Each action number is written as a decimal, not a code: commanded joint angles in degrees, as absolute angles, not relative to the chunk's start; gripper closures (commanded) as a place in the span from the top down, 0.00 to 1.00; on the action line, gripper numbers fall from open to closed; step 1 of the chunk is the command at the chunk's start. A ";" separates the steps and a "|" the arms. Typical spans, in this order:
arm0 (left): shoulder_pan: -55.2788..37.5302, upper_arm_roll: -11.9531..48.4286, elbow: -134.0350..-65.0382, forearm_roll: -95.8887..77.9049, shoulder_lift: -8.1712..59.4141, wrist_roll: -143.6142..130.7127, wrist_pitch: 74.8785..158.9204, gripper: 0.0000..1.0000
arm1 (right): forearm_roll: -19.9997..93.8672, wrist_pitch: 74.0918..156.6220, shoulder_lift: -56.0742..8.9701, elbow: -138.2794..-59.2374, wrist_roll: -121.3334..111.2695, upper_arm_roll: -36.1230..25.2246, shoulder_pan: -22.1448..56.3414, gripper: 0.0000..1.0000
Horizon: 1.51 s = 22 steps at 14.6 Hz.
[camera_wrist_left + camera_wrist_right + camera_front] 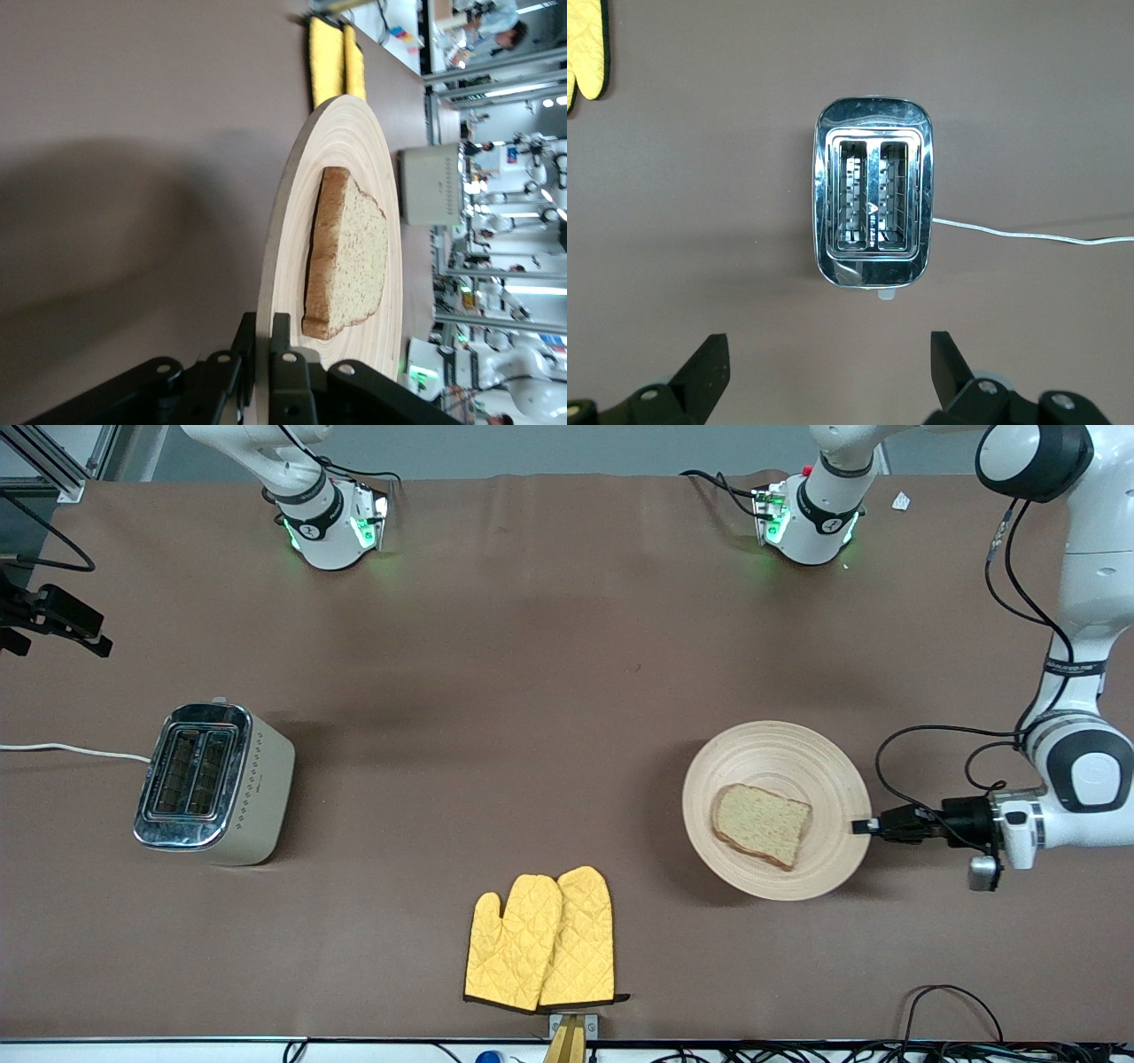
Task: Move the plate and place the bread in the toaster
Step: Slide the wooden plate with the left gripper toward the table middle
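Note:
The pale wooden plate point(780, 762) is toward the left arm's end of the table and casts a wide shadow on the brown cloth. The brown speckled bread point(762, 825) lies flat on it. My left gripper point(861, 825) is shut on the plate's rim, one finger above and one below; in the left wrist view the left gripper point(264, 329) pinches the plate point(283, 230) just beside the bread point(350, 257). The chrome-topped toaster point(208, 779) stands toward the right arm's end, both slots empty. My right gripper point(828, 354) hangs open high above the table beside the toaster point(873, 190).
A pair of yellow oven mitts point(542, 941) lies near the front edge, between toaster and plate. The toaster's white cord point(71, 751) runs off the table's end. Black cables point(939, 1001) loop at the front edge near the left arm.

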<state>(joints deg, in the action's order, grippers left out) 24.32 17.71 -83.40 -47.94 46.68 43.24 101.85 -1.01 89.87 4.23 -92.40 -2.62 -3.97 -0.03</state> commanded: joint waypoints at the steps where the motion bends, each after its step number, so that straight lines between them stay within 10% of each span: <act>1: 24.87 22.92 -89.80 -48.25 42.55 44.21 105.18 0.00 | -1.49 90.53 6.06 -94.31 -2.29 -3.34 -0.88 1.00; 8: 23.48 38.57 -99.66 -49.39 43.32 43.33 123.11 0.00 | -1.49 90.53 6.06 -94.31 -2.29 -3.34 -0.88 1.00; 22: 5.45 38.76 -100.81 -62.84 49.39 44.21 142.47 0.00 | -1.49 90.53 6.06 -94.31 -2.29 -3.34 -0.88 1.00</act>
<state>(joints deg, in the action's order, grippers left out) 5.17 38.04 -100.94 -60.37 49.39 43.24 142.13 -1.01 89.87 4.23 -92.44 -2.62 -4.01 -0.03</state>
